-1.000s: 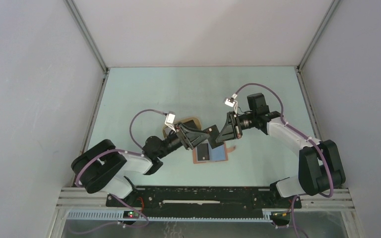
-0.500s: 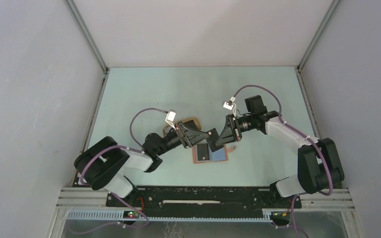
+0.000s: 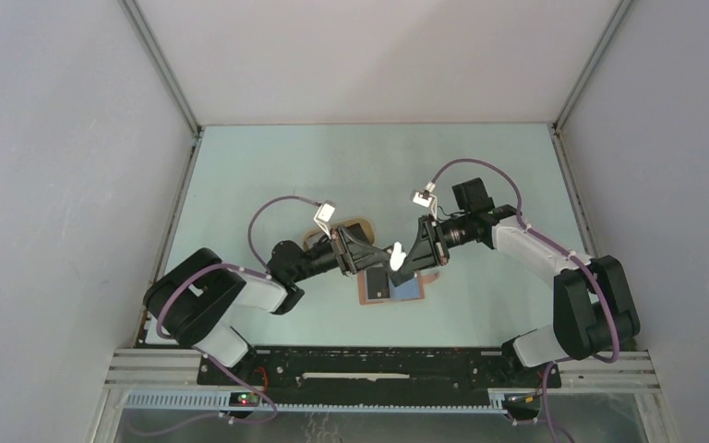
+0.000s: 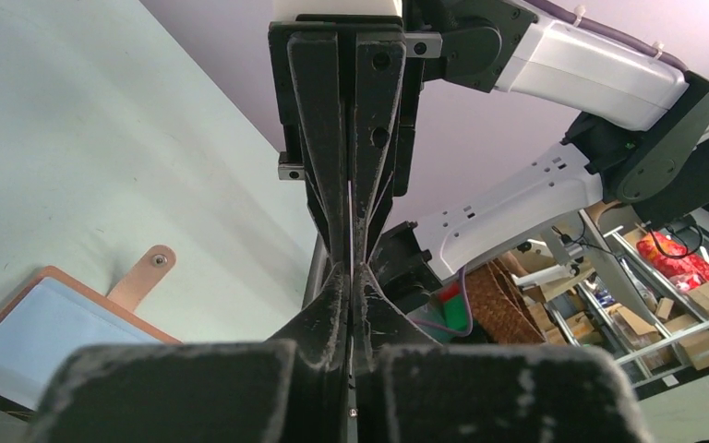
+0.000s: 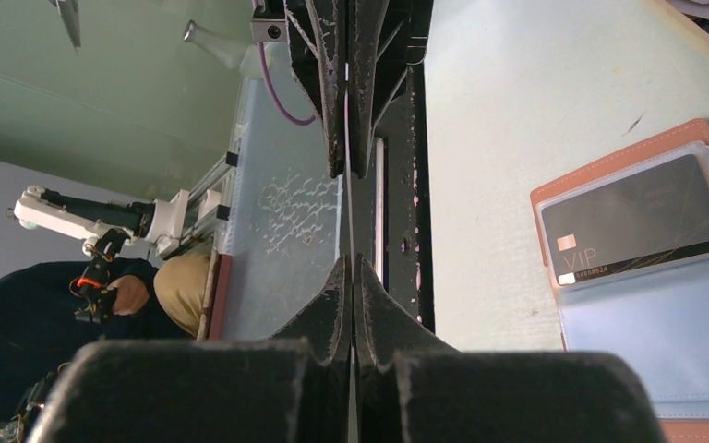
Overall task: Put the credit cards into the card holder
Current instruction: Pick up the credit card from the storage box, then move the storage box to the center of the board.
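Note:
A dark credit card (image 3: pixel 395 253) hangs in the air between my two grippers, above the card holder (image 3: pixel 408 290). My left gripper (image 3: pixel 384 257) is shut on its left end and my right gripper (image 3: pixel 406 258) is shut on its right end. In the left wrist view the card shows edge-on (image 4: pixel 349 198), running from my left gripper (image 4: pixel 351 273) up into the right gripper's fingers (image 4: pixel 374 138). The right wrist view shows the same edge (image 5: pixel 348 217) between my right gripper (image 5: pixel 352 266) and the left fingers (image 5: pixel 328 92). The holder (image 5: pixel 646 388) lies open and flat, with a black card (image 5: pixel 642 221) in one pocket.
A tan oval tray (image 3: pixel 358 225) sits just behind the left gripper. The holder's snap tab (image 4: pixel 143 275) sticks out onto the pale green table (image 3: pixel 332 166). Grey walls close in both sides and the back.
My left gripper has closed onto the card that the right gripper held. Both arms edged slightly closer together, and the card now shows a white glare from above.

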`<state>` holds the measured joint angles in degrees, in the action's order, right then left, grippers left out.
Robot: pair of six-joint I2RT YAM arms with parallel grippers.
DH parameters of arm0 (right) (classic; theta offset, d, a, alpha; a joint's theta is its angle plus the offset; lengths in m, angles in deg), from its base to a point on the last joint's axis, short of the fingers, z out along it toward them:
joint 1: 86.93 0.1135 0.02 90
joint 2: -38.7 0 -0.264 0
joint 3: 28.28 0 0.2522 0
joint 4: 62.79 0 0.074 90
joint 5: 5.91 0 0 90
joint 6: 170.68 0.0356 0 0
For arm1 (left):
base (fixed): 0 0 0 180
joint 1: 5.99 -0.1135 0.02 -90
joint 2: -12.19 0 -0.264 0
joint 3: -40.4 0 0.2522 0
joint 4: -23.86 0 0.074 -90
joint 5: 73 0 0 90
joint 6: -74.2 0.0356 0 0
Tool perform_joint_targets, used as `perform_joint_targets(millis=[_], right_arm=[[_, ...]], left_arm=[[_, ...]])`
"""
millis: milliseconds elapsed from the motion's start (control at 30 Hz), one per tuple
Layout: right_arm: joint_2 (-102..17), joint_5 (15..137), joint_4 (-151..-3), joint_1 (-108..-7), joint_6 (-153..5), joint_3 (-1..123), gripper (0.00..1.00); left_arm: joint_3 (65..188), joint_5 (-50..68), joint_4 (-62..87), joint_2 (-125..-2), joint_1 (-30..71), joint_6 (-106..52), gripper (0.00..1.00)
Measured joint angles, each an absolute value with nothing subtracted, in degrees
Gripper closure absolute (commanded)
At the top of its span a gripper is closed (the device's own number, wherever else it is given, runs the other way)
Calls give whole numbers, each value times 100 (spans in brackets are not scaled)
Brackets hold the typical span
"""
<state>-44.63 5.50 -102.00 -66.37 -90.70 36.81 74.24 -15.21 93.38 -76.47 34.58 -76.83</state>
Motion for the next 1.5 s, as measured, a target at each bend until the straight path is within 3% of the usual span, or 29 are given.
perform_joint_targets(millis=[67,133,233,267,400,633,733,833,1100,1500], right_arm=[[-4467,552,-10216,-6622,-9090,3685,59],[-4482,578,-10314,-6600,-9153,3720,35],[-4600,716,-10902,-6549,-9654,4068,20],[-4644,799,-11184,-6552,-9912,4269,19],[-4566,1385,-11674,-6672,-10521,4765,26],[-4351,3627,-11092,-6510,-10235,4765,44],[-4839,4340,-10972,-6080,-10137,4964,56],[-5748,4810,-10985,-5765,-9984,5547,61],[-7427,5171,-11322,-5540,-9584,6861,69],[-8465,5238,-11877,-5284,-9173,8216,77]], left_arm=[[7424,-1556,9334,-7651,3450,-7683,100],[7424,-1589,9336,-7647,3445,-7677,100],[7343,-1617,9312,-7529,3386,-7609,100],[7243,-1604,9294,-7426,3343,-7567,100],[6733,-1348,8656,-6659,3190,-7194,100],[6427,-330,5957,-4364,3183,-6081,100],[6427,94,5124,-3486,3185,-5703,100],[6425,453,4468,-2887,3185,-5443,100],[6320,879,3585,-2347,3183,-5154,100],[6183,984,3244,-1982,3183,-5076,100]])
